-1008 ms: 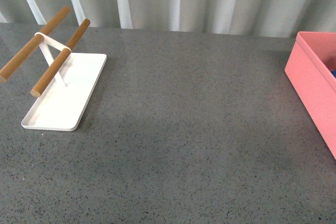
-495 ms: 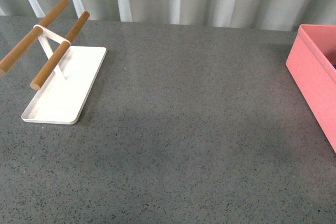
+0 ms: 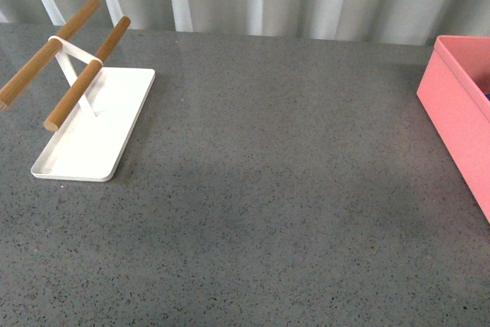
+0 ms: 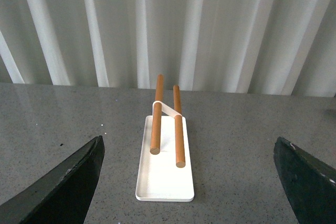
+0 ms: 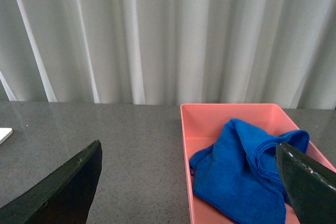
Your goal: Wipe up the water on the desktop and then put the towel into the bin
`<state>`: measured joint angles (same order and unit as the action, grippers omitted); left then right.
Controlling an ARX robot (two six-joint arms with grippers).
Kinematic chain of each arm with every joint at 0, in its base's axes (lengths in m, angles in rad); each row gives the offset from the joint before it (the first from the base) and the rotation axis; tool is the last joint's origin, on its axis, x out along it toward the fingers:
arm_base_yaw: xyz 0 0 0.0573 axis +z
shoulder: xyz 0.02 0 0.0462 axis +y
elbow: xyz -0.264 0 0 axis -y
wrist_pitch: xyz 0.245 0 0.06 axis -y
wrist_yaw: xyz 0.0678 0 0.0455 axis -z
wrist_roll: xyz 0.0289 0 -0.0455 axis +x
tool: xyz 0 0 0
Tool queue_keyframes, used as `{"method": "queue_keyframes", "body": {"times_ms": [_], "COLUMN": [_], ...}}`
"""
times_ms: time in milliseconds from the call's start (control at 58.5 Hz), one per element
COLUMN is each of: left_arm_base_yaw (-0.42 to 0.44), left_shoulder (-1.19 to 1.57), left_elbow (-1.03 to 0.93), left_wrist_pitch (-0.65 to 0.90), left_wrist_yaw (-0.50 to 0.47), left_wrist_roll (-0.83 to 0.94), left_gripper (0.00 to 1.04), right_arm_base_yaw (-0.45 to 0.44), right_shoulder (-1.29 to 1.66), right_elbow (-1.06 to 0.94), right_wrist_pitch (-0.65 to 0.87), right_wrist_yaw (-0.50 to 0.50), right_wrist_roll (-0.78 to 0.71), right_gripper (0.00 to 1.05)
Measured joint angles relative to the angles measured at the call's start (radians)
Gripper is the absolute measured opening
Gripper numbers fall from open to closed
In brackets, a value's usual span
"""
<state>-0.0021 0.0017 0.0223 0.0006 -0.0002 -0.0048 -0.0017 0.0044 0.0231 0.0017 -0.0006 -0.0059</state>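
1. You see the desk point(image 3: 276, 189) bare and dry-looking in the front view.
2. The bin point(image 5: 236, 145) lies ahead of your right arm's jaws.
3. The towel point(image 5: 241, 174) sits crumpled inside the bin.
4. Both jaws stand wide, holding nothing.

- Your front view looks down from between the arms across the desktop point(image 3: 268, 189), with the white tray point(image 3: 92, 132) at far left and the bin point(image 3: 459, 120) cut off at the right edge.
- Your left wrist view sits low, facing the curtain point(image 4: 168, 24) and the same white tray point(image 4: 164, 174) between its fingers point(image 4: 63, 187).
- Your right wrist view, equally low, faces the curtain and looks into the bin point(image 5: 186, 145) holding the towel point(image 5: 241, 171).
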Motion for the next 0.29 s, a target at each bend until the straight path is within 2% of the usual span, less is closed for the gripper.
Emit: {"method": "queue_keyframes", "body": {"times_ms": [290], "left_arm_base_yaw": [0.000], "left_shoulder": [0.000], "left_elbow": [0.000], "left_wrist_pitch": [0.000], "left_wrist_yaw": [0.000], "left_wrist_roll": [0.000], "left_gripper": [0.98], "right_arm_base_yaw": [0.000], "right_shoulder": [0.000], "right_elbow": [0.000], "right_wrist_pitch": [0.000], "right_wrist_yaw": [0.000], "right_wrist_roll": [0.000], "right_gripper": [0.98]}}
